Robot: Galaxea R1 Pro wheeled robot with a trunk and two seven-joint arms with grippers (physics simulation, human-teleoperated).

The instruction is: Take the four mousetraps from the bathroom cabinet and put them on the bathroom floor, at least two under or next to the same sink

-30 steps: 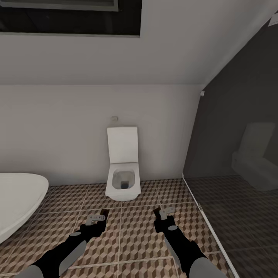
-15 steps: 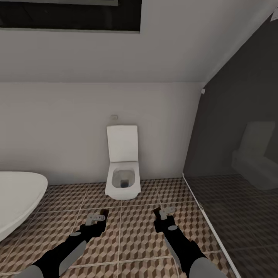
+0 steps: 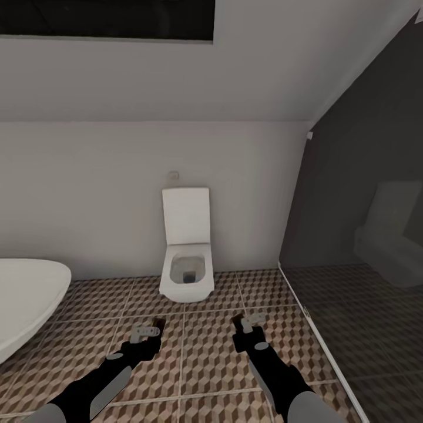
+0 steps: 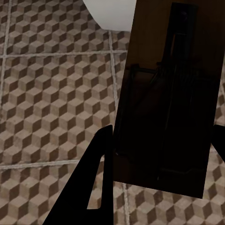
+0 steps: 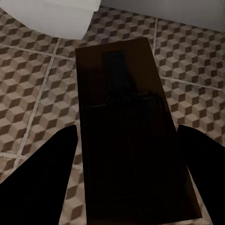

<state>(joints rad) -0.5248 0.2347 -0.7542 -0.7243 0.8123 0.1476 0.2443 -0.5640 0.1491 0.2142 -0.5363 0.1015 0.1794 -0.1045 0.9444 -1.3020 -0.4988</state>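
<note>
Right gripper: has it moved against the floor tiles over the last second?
No. The right gripper, shut on a dark flat mousetrap, keeps its place against the cube-patterned floor tile grout cross; only the camera tilted slightly.

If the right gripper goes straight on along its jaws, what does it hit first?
Likely the bathroom floor, just short of the toilet. The right gripper tilts down, holding a mousetrap, whose far edge would probably touch first. Depth is unclear.
</note>
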